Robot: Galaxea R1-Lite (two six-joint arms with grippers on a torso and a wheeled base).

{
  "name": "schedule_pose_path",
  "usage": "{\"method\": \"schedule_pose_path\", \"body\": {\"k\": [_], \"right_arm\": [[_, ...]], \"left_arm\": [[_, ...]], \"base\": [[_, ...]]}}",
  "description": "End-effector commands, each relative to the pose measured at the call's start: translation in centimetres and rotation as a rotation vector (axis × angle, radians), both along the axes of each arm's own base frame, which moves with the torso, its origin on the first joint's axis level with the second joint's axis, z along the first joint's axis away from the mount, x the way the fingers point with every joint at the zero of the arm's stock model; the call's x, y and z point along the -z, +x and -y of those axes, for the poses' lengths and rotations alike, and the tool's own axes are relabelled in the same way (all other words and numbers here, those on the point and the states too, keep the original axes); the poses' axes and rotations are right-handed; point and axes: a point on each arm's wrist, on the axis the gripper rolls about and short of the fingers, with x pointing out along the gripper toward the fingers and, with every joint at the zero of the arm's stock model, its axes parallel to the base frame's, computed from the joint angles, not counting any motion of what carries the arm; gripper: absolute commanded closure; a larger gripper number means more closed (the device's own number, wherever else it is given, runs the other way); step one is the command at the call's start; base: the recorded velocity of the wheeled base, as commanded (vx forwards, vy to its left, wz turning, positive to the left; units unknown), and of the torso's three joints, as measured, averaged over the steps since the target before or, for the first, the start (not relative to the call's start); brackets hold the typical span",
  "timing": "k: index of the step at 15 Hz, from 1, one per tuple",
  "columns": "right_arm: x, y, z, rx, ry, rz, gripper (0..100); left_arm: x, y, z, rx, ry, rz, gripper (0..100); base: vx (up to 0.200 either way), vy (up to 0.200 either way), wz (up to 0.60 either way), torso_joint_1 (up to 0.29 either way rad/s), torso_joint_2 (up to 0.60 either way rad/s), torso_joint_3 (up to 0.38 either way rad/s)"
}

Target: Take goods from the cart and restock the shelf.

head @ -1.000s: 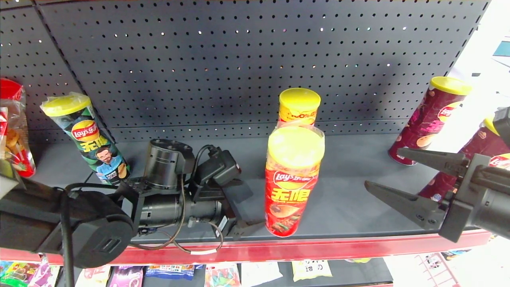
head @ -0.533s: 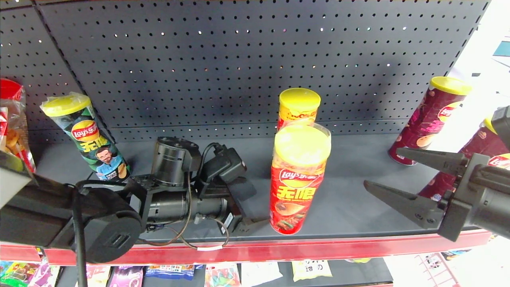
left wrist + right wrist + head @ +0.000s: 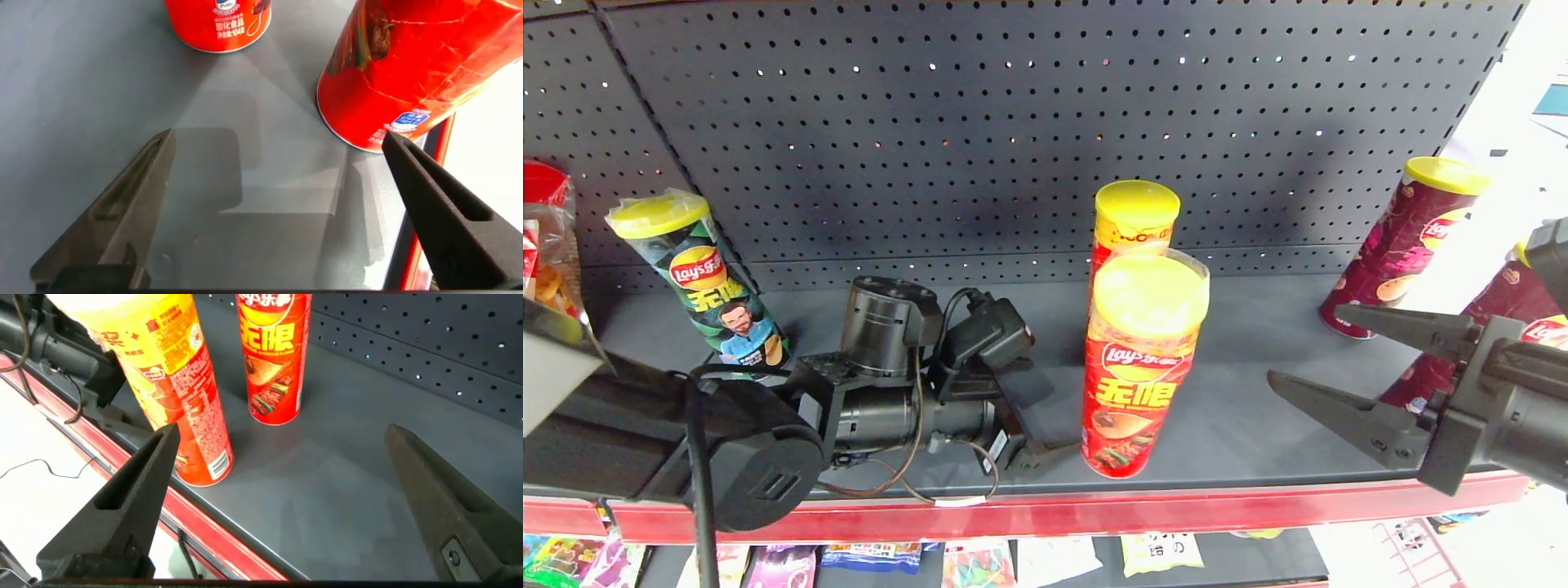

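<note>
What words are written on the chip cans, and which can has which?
Front red can: a logo badge and big yellow characters; brand print, so I won't read it out.
Rear red can: a yellow band of print, partly hidden.
Green can: same badge, yellow characters.
Maroon cans: logo badges, too small to read.
Small label at the front can's base: too small to read.
Packets underneath: too blurred.

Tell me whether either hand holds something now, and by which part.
Nothing is held. The left hand and the right hand are both open and empty; the front red can stands free on the shelf, just beyond the left hand.
</note>
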Motion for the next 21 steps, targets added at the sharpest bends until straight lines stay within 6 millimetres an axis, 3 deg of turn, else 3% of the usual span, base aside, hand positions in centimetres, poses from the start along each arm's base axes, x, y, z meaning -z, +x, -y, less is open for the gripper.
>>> {"method": "schedule_pose_path", "body": {"k": [1, 3, 4, 5, 7, 8, 9, 10, 11, 12, 13, 15, 16, 21], "right_arm": [[0.2, -0.1, 0.1, 0.002, -0.004, -0.005, 0], [0.5, -0.3, 0.2, 0.003, -0.007, -0.008, 0], [0.5, -1.0, 0.7, 0.002, -0.001, 0.000, 0], [0.6, -1.2, 0.8, 0.002, -0.002, -0.001, 0], [1.0, -4.1, 2.8, -0.009, -0.010, -0.014, 0], [0.9, -5.5, 3.7, -0.011, -0.017, -0.025, 0], [1.0, -6.8, 4.6, -0.011, -0.027, -0.039, 0], [1.0, -9.1, 6.2, 0.002, -0.034, -0.050, 0], [1.1, -10.2, 7.0, 0.020, -0.036, -0.050, 0], [1.1, -10.2, 7.0, 0.020, -0.036, -0.050, 0], [2.1, -12.8, 9.4, 0.343, -0.028, 0.008, 0], [2.9, -12.9, 9.5, 0.468, -0.021, -0.022, 0], [3.5, -12.8, 9.5, 0.483, 0.004, -0.053, 0], [3.8, -12.2, 9.5, 0.565, -0.011, -0.084, 0]], "left_arm": [[-0.2, -0.2, -0.2, -0.003, -0.003, 0.004, 0], [-1.8, -1.4, -1.4, -0.038, -0.023, 0.032, 0], [-3.6, -3.3, -4.0, -0.101, -0.060, 0.054, 0], [-4.2, -4.1, -5.0, -0.126, -0.074, 0.062, 0], [-7.7, -9.5, -11.3, -0.334, -0.118, 0.107, 0], [-8.3, -11.6, -13.0, -0.397, -0.117, 0.096, 0], [-8.5, -13.9, -14.6, -0.456, -0.108, 0.081, 0], [-8.5, -17.8, -16.5, -0.534, -0.083, 0.063, 0], [-8.2, -19.9, -17.3, -0.574, -0.067, 0.053, 0], [-8.2, -19.9, -17.3, -0.574, -0.067, 0.053, 0], [-6.2, -25.7, -19.3, -0.804, -0.029, 0.093, 0], [-4.0, -27.4, -19.8, -0.864, -0.080, 0.115, 0], [-3.8, -27.6, -19.9, -0.910, -0.075, 0.138, 0], [-5.3, -26.4, -19.8, -0.932, -0.060, 0.247, 0]], "base": [[0.000, 0.000, 0.00, 0.000, 0.00, 0.000], [0.000, 0.000, 0.00, 0.000, 0.00, 0.000], [0.000, 0.000, 0.00, 0.000, 0.00, 0.000], [0.000, 0.000, 0.00, 0.000, 0.00, 0.000], [0.000, 0.000, 0.00, 0.000, 0.00, 0.000], [0.000, 0.000, 0.00, 0.000, 0.00, 0.000], [0.000, 0.000, 0.00, 0.000, 0.00, 0.000], [0.000, 0.000, 0.00, 0.000, 0.00, 0.000], [0.000, 0.000, 0.00, 0.000, 0.00, 0.000], [0.000, 0.000, 0.00, 0.000, 0.00, 0.000], [0.000, 0.000, 0.00, 0.000, 0.00, 0.000], [0.000, 0.000, 0.00, 0.000, 0.00, 0.000], [0.000, 0.000, 0.00, 0.000, 0.00, 0.000], [0.000, 0.000, 0.00, 0.000, 0.00, 0.000]]}}
